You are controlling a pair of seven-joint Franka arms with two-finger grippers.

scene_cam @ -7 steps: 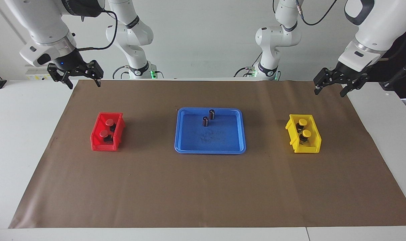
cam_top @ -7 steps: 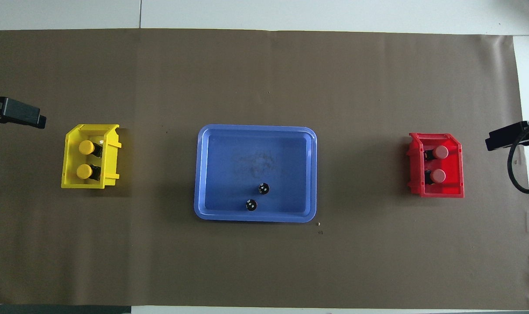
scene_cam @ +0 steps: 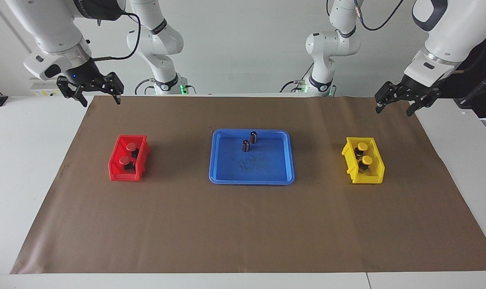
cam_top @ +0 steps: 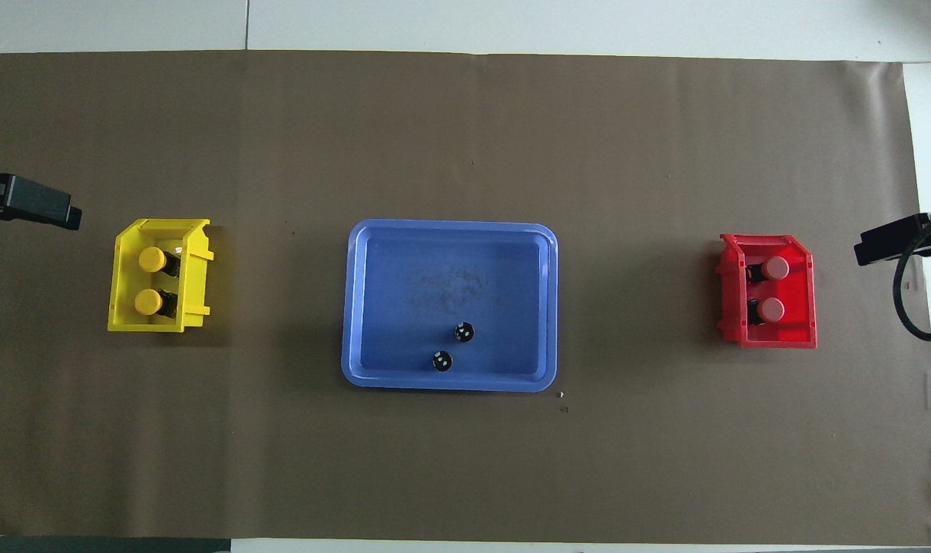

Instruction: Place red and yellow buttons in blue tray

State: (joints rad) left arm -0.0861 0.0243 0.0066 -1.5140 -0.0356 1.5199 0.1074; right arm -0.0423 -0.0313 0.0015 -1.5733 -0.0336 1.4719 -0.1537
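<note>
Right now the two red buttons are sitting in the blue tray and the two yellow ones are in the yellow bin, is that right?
Not quite. The two red buttons sit in the red bin, not the blue tray. The overhead view shows the tray holds only two dark cylinders. The two yellow buttons are in the yellow bin, as you said.

Two red buttons, two yellow buttons, two dark cylinders.
</note>
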